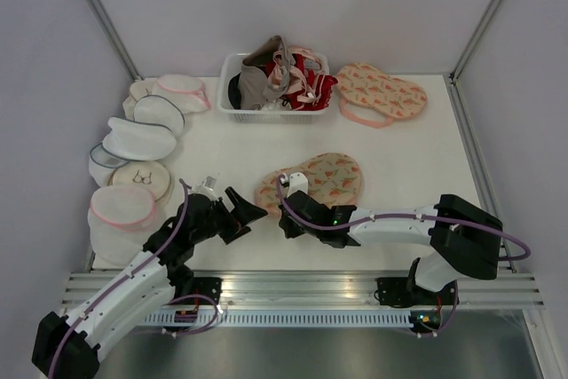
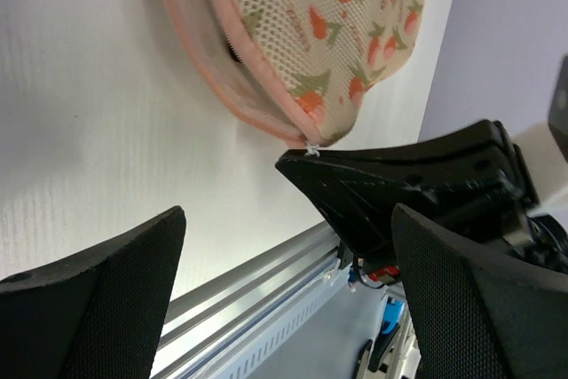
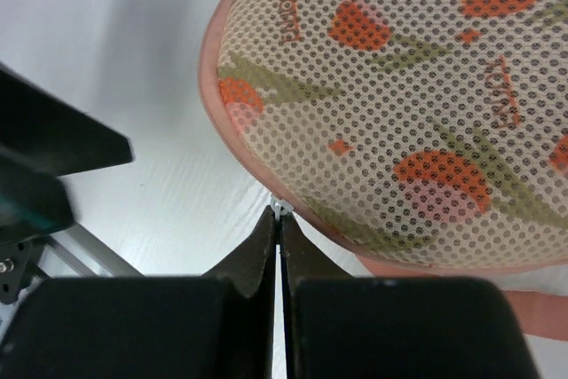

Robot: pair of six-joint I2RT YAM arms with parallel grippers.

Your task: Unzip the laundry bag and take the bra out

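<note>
Your right claw (image 3: 280, 213) is pinched tight on the small pale zip tab (image 3: 282, 206) at the near-left tip of the laundry bag (image 1: 324, 175). That bag lies flat on the white tabletop (image 1: 399, 157), just ahead of your two arms. Your left claw (image 2: 288, 219) hangs with its jaws spread wide, holding nothing, just beside that same tip. You can see a short dark gap along the pink trim; what lies inside cannot be told.
</note>
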